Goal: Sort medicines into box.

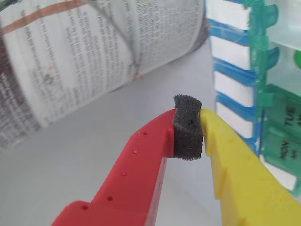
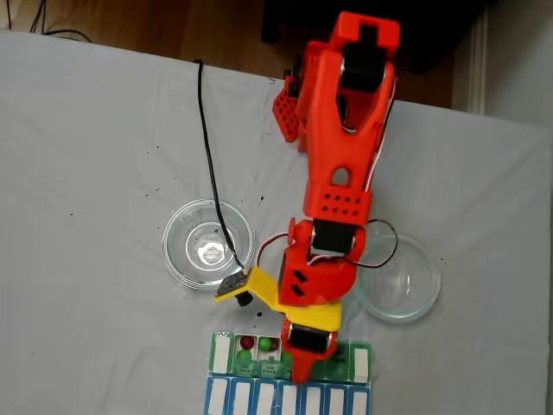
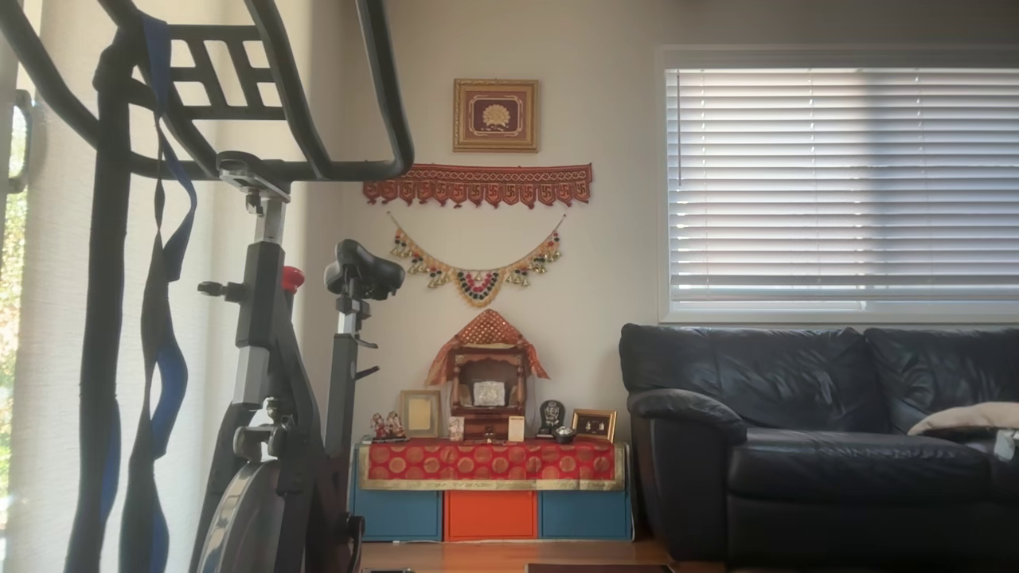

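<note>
I'm seeing my gripper [image 1: 200, 125] closing narrow in the wrist view, the red finger [image 1: 141, 165] and yellow finger [image 1: 235, 174] pinching only a dark foam pad [image 1: 187, 127] between their tips; no ball is showing there. The box [image 1: 277, 127] is lying just to the right, its green MON and TUE lids in sight, beside the blue-framed row [image 1: 230, 80]. In the fixed view the arm [image 2: 341, 173] is reaching down over the box [image 2: 226, 354], where red and green balls [image 2: 246, 342] are sitting in open compartments at its left. Two glass dishes [image 2: 207, 242] are flanking the arm.
</note>
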